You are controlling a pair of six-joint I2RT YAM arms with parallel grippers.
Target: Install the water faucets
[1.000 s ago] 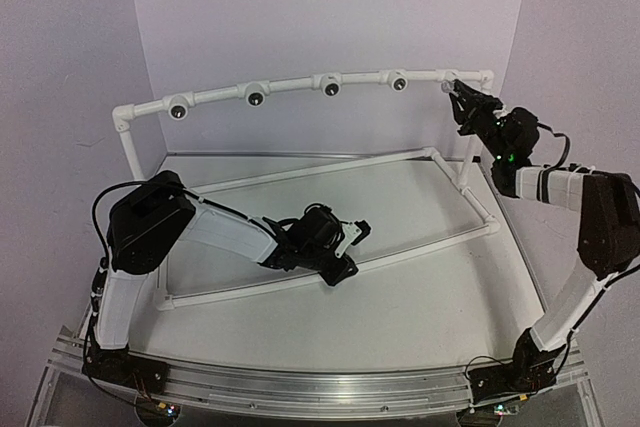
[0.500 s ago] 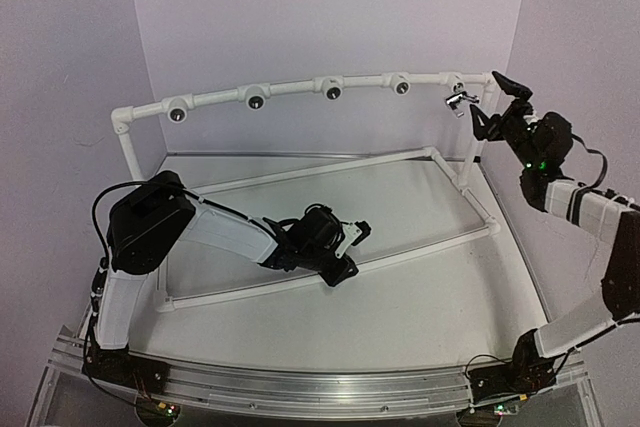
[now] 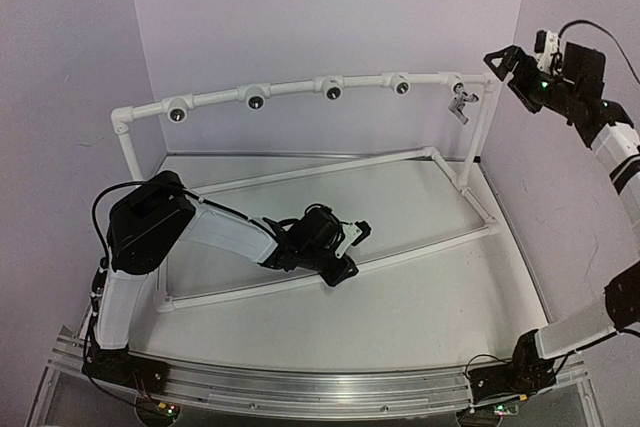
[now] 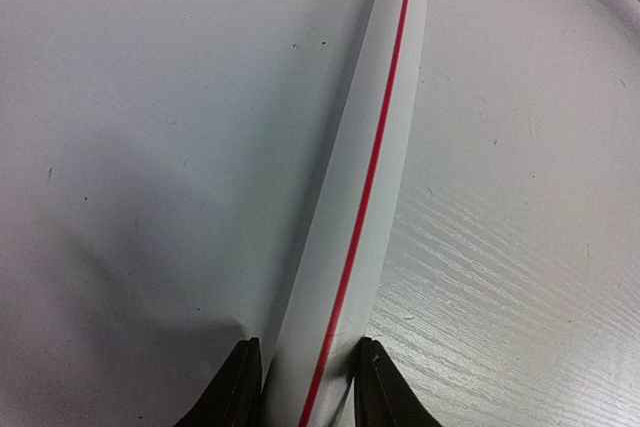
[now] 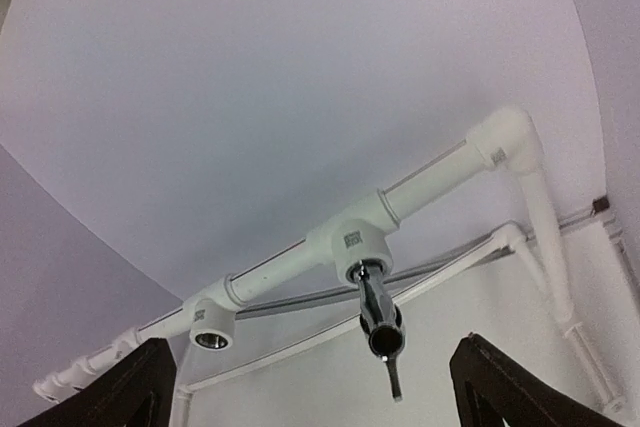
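One small silver water faucet [image 3: 460,104] hangs from the rightmost fitting of the white pipe frame's top rail [image 3: 290,87]. In the right wrist view the faucet [image 5: 378,312] points toward the camera with its little handle hanging down. My right gripper [image 3: 510,62] is high at the right, well clear of the faucet, open and empty [image 5: 320,387]. My left gripper [image 3: 352,252] is low on the table, shut on the frame's front base pipe [image 4: 370,197], which carries a red line. That pipe fills the gap between the left gripper's [image 4: 305,387] fingers.
Several open white fittings with dark holes [image 3: 179,110] [image 3: 256,98] [image 3: 331,88] [image 3: 399,83] line the top rail. A white upright post [image 3: 478,147] stands at the right corner. Lilac walls close in behind and on both sides.
My right gripper opened, let go of the faucet and pulled back up and to the right. The faucet stayed in the rightmost fitting. The left arm has not moved.
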